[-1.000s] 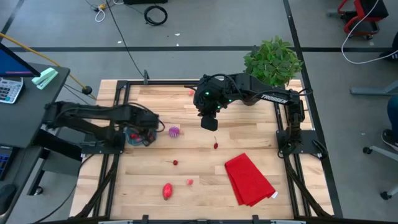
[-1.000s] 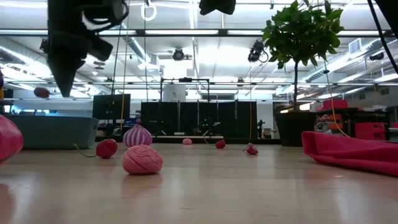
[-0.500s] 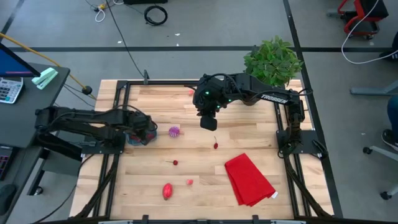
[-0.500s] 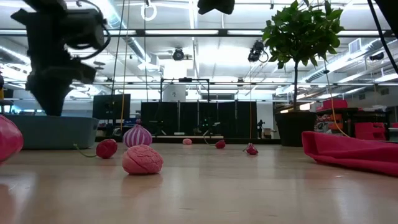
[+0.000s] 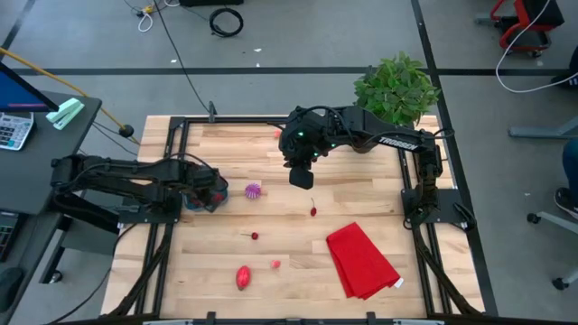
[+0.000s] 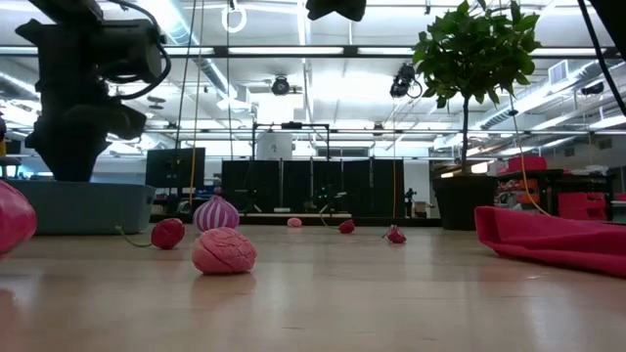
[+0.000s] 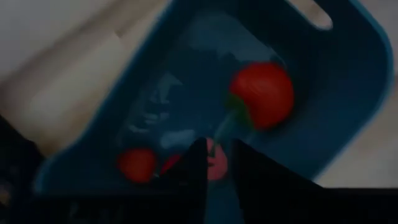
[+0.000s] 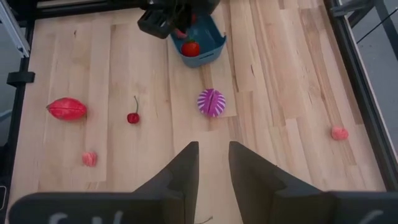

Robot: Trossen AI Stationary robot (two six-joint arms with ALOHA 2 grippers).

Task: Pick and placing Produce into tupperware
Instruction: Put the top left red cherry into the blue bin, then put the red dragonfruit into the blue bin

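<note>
Left gripper (image 7: 214,163) slightly parted over tupperware (image 7: 348,93), cherry (image 7: 261,93) released inside; red cloth (image 5: 361,260), plant (image 5: 396,88) well apart.

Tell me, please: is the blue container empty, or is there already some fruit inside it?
Not empty. The left wrist view shows the blue container holding a red cherry-like piece and at least one smaller red piece.

From above, my left gripper (image 5: 209,191) covers most of the tub (image 5: 192,202). Its wrist view is blurred: between the fingers (image 7: 194,171) a red piece (image 7: 216,163) shows half hidden. I can't judge contact.
</note>
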